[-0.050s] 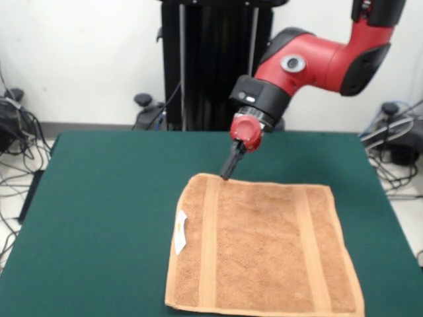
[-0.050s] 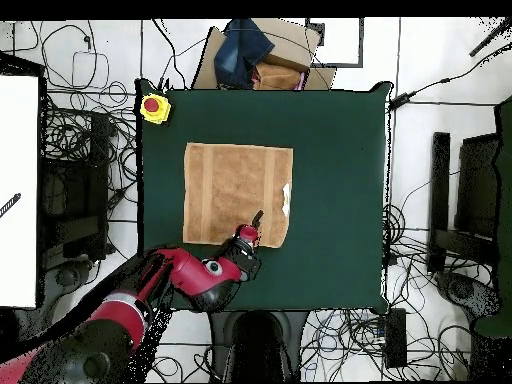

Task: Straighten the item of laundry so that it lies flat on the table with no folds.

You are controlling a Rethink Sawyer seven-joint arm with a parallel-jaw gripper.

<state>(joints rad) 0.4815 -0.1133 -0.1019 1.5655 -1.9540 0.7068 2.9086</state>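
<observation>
While the towel (image 1: 261,247) already looks close to flat, I record its position first: it lies on the green table (image 1: 106,218), toward the near edge in the front view, its lower hem almost at the picture's bottom. Two woven bands run across it, and the white tag (image 1: 180,232) sits on the edge at 9 o'clock from the towel's centre in that view; overhead, the same tag (image 2: 286,198) falls at 3 o'clock.

I have the gripper (image 1: 227,170) angled down with its dark tip at the far hem, roughly 11 o'clock from the towel's centre in the front view, near the corner beside the tag-side band. Overhead, the tip (image 2: 257,217) shows over the cloth near the hem closest to the robot's base. The fingers read as one narrow dark point, but the claw is spread open; I cannot tell whether it touches the pile or hangs just above it.

My assessment: no fold is evident, only a slightly skewed outline and perhaps a faint lift at the near hem. To do this step well, I would act on that far corner alone, draw it gently outward toward 11 o'clock, keep the pull low along the table, and release before the opposite hem drags or bunches.
</observation>
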